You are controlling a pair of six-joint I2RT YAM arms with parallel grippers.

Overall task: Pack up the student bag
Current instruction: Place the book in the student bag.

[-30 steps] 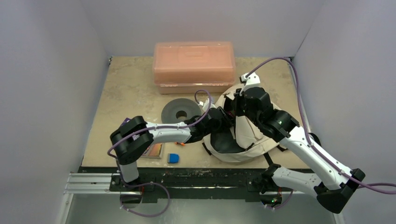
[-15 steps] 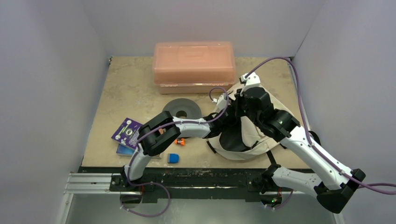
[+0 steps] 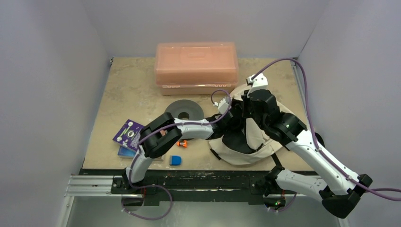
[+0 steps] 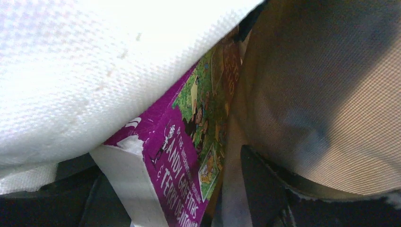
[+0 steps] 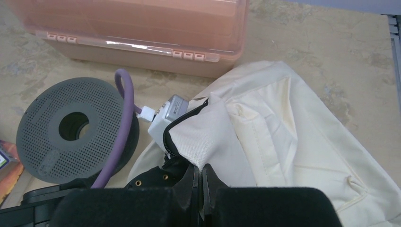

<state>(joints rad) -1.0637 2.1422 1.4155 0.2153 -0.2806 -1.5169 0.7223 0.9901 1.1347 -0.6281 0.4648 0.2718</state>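
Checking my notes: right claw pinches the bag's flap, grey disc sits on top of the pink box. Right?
No: the disc lies on the table before the box, per the right wrist view. The right claw does pinch the flap of the bag.

I count one student bag (image 3: 241,156), cream with black trim. There is one salmon-pink plastic box (image 3: 196,66) and one grey perforated disc (image 3: 184,111). My left wrist camera shows one book (image 4: 184,156), purple-covered. Among the small things I count one purple card (image 3: 127,132), one flat blue item (image 3: 124,152) partly under it, one small blue block (image 3: 175,160) and one small orange piece (image 3: 182,143). I see two purple cables (image 3: 283,60), one on each of my arms.
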